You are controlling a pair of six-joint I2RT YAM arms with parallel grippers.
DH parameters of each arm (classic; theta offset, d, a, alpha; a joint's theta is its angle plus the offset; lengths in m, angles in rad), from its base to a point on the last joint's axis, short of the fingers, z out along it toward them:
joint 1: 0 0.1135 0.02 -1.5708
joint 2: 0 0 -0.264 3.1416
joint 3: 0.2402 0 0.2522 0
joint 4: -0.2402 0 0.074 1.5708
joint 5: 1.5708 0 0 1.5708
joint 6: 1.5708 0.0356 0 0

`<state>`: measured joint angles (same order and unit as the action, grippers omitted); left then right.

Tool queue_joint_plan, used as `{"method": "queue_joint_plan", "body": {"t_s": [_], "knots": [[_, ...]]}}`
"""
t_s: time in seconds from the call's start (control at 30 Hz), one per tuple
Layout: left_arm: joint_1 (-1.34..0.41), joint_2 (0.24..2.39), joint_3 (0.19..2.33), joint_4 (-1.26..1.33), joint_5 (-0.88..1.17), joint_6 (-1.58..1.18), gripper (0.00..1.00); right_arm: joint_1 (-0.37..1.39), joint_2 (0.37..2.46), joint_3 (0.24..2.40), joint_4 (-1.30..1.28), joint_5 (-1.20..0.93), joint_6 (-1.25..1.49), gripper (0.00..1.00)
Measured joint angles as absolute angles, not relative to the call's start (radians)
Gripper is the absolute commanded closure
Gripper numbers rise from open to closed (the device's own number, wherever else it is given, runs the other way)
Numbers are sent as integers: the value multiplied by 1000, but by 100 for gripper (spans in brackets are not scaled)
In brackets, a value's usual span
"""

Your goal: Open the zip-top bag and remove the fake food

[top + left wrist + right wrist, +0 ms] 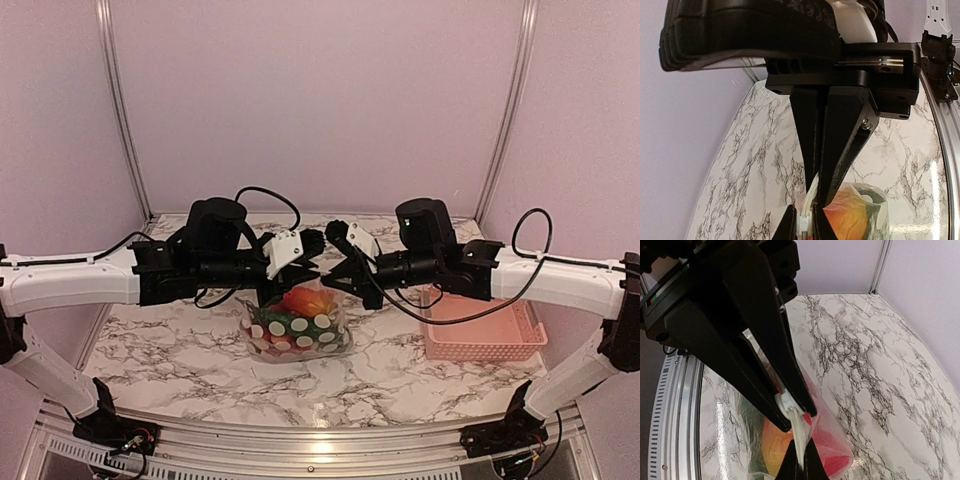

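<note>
Clear crinkled plastic: the zip-top bag [297,328] stands upright in the middle of the marbled table [170,350], zip edge pointing up and its bottom seemingly resting on the surface. The white zip strip [799,432] runs up between the two arms, which meet nose to nose above it. The left gripper [312,268] is closed on the bag's top edge from one side, and the right gripper [336,274] pinches the strip from the other. Inside the bag sits the fake food [302,300], an orange-red piece on top and green and red pieces lower down, behind white round spots. A pink basket [485,338] stands apart to the bag's right, under the right arm
</note>
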<state>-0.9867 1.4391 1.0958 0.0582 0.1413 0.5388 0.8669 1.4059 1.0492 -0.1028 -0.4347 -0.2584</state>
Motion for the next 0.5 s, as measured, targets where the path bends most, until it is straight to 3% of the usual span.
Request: {"method": "queue_joint_plan", "body": {"t_s": [0.5], "knots": [[-933,1277,937,78,147,465,93,845,1361,982,-44,-418,-247,100]]}}
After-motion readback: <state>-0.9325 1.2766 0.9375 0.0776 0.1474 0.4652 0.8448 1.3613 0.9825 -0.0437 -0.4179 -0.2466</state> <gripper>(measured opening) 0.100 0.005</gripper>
